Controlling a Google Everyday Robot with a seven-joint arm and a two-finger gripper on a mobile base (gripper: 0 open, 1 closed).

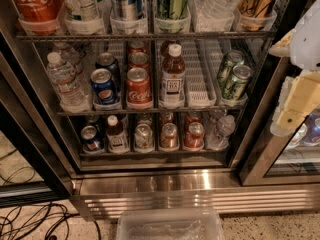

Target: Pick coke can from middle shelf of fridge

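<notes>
Hovering end effector far right of coke can; grip state: open. Risking clipping adj. Pepsi can or bottle.

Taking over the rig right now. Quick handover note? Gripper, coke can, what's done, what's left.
Gripper: off to the right by the fridge door frame, outside the shelves, well away from the can.
Coke can: upright at the front of its lane on the middle shelf, with a Pepsi can on its left and a tea bottle on its right. More red cans stand behind it.
Done: can in view, not yet touched.
Left: reach in, grasp, lift out.
</notes>
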